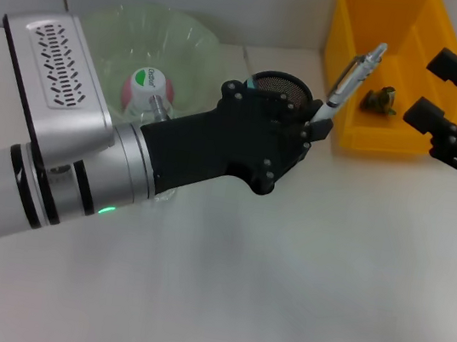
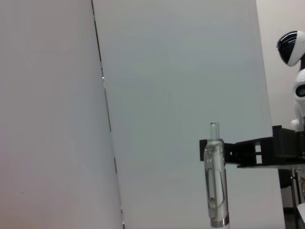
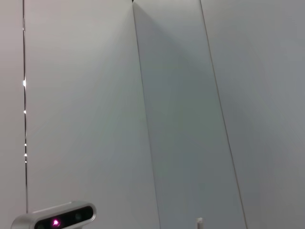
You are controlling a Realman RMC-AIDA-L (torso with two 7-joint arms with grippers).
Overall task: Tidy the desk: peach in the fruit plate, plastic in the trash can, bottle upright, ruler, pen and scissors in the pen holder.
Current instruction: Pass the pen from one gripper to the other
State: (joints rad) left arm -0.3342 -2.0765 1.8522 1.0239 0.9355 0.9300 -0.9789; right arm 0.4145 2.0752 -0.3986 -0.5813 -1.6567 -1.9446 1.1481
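So the left gripper (image 1: 320, 120) is pinching a pen (image 1: 353, 80), fingers clamped on its lower end, and it's parked right over the pen holder (image 1: 280, 88). That holder is the dark mesh cup, and you can only see a slice of its rim because the black wrist body covers most of it. The pen isn't vertical; it tilts up and away from the pen holder toward the yellow bin (image 1: 390, 70), with its silver clip end poking over the bin's near-left corner. In the left wrist view the same pen (image 2: 215, 176) shows as a clear barrel with a metal band, standing against a plain wall, so no help there on the holder.

Going outward from the pen holder: on the left-arm side, touching or very nearly, sits the fruit plate (image 1: 141, 37), a see-through greenish bowl. Inside it there's a clear bottle with a pink and white cap and a green label on top, partly hidden by the arm. On the other side of the pen holder is the yellow bin, with a small crumpled bit of plastic (image 1: 380, 100) lying on its floor.

The right gripper (image 1: 434, 88) hangs past the far side of the bin from the pen holder, fingers spread apart and nothing between them. Its wrist camera just looks at wall panels.

Everything sits on a white table (image 1: 279, 290).
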